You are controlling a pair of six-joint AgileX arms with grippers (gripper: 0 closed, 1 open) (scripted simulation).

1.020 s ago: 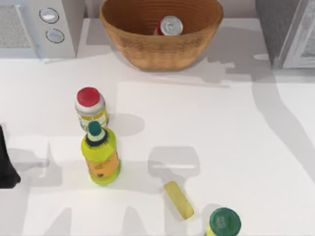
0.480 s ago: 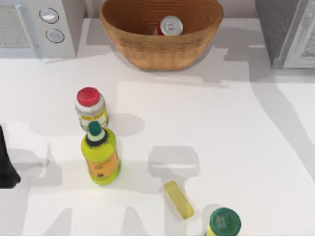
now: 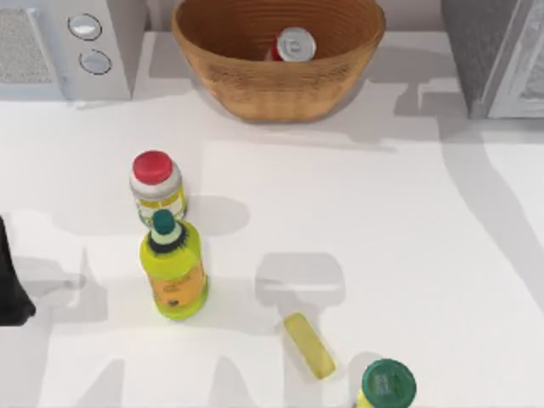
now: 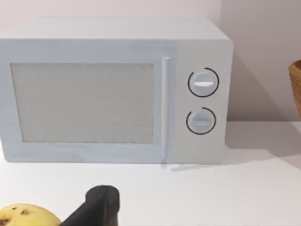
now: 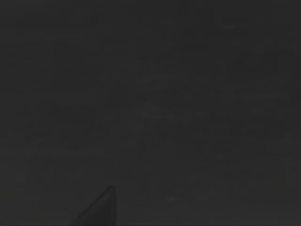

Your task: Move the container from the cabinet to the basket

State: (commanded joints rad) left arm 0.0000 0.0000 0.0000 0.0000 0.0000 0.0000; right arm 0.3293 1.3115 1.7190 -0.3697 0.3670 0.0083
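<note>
Near the table's left edge the left arm [image 3: 12, 285] sat parked; I could not tell how its pincer was set. The right wrist view was dark. At the far edge the container [image 3: 295, 44] lay tipped over inside the ribbed wicker basket [image 3: 255, 85], the speckled cabinet [image 3: 497, 55] at the far right corner. The can looked light, rigid and slick-sided, best gripped across its red sides.
</note>
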